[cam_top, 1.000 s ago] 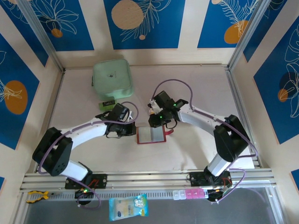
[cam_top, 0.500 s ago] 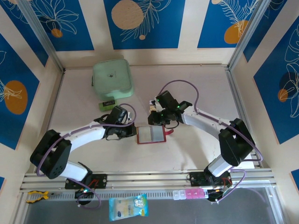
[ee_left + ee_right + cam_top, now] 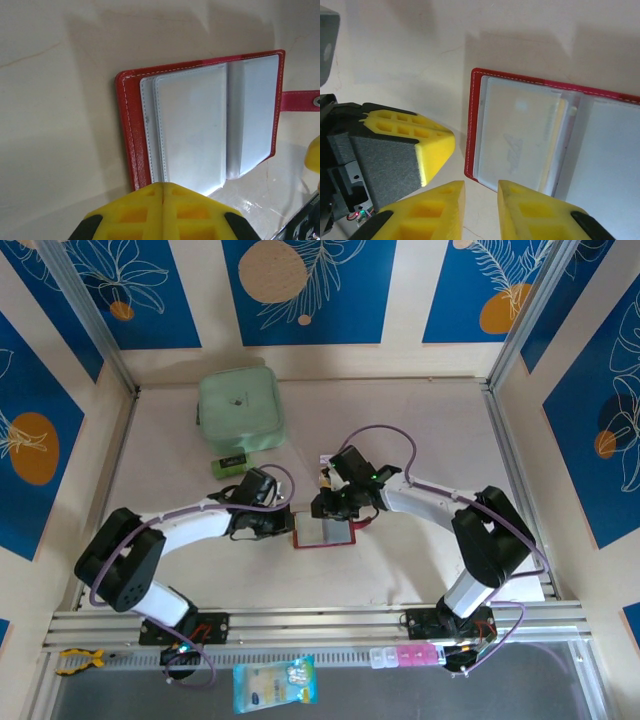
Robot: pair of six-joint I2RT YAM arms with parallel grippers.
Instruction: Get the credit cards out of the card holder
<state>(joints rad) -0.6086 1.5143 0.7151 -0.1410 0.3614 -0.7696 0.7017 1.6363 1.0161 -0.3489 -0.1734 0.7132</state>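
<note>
The card holder [image 3: 323,531] lies open and flat mid-table [image 3: 420,440], pale sleeves [image 3: 190,130] up. The left gripper [image 3: 162,192], fingers pressed together, has its tips over the holder's left edge. The right gripper [image 3: 481,189] hovers by the far edge, its fingers a narrow gap apart with nothing between them. In the sleeves sit cards [image 3: 517,145], with a tan card [image 3: 556,135] showing edge-on. Farther back lie a green-black block [image 3: 230,464] and a mint case [image 3: 240,410].

Red card holder [image 3: 324,531] lies open flat, a tan credit card [image 3: 559,131] in its sleeve.
</note>
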